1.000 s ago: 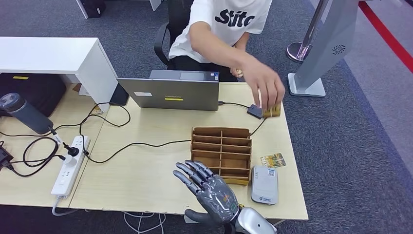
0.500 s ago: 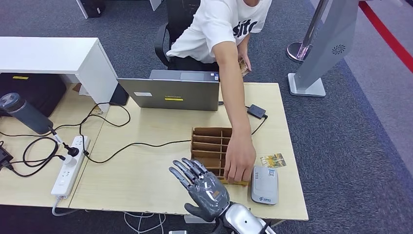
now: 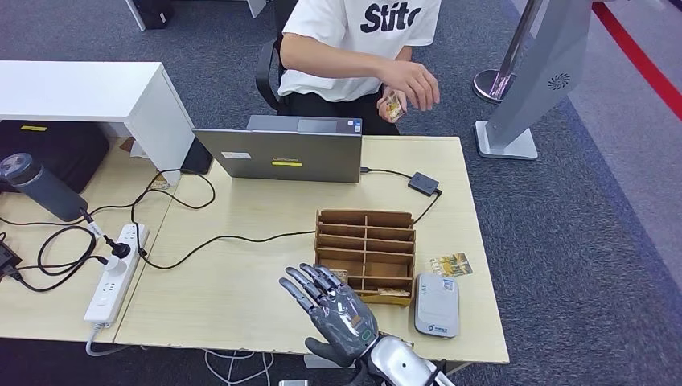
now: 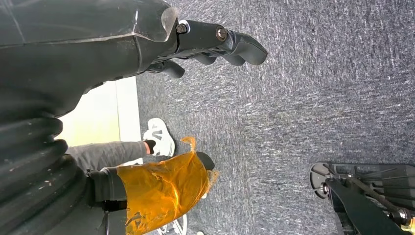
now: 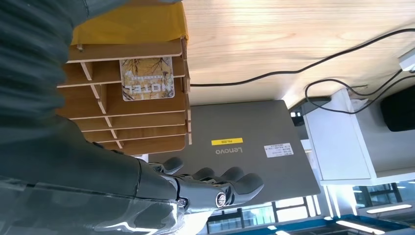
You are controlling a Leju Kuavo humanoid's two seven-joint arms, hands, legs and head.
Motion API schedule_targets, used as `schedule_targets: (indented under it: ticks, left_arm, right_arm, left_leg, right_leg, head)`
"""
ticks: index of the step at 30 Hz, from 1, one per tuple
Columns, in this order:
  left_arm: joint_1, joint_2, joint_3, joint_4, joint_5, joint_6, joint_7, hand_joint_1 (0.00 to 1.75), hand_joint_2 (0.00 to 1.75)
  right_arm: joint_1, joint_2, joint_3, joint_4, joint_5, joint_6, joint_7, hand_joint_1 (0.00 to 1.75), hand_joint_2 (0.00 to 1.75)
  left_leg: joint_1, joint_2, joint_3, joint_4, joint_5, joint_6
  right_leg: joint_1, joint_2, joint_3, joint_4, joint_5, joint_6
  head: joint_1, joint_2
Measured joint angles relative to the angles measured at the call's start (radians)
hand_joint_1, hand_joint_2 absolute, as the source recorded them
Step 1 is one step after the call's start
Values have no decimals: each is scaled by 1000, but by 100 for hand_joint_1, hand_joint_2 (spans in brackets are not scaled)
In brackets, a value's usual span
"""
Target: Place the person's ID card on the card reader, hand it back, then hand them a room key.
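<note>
The right hand (image 3: 336,312) hovers empty with fingers spread beside the slotted wooden rack (image 3: 366,250) on the pale woodgrain worktop (image 3: 241,281), where a room key (image 5: 147,78) lies, near the smooth grey card reader (image 3: 437,305).

Light wooden table (image 3: 241,297) carrying an open grey laptop (image 3: 280,149) at its far edge, a wooden card rack (image 3: 366,244) and grey card reader (image 3: 437,305) near the right edge, and a loose card (image 3: 450,264) beside them.
</note>
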Motion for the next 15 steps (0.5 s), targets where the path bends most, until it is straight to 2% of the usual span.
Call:
schedule_targets:
  ticks: [15]
  left_arm:
    - [0,0,22,0,-26,0,-1,0,175]
  right_arm:
    - [11,-19,-107,-28,3,-24,24,0,175]
  left_leg:
    - [0,0,0,0,0,0]
  right_leg:
    - [0,0,0,0,0,0]
  head:
    - [0,0]
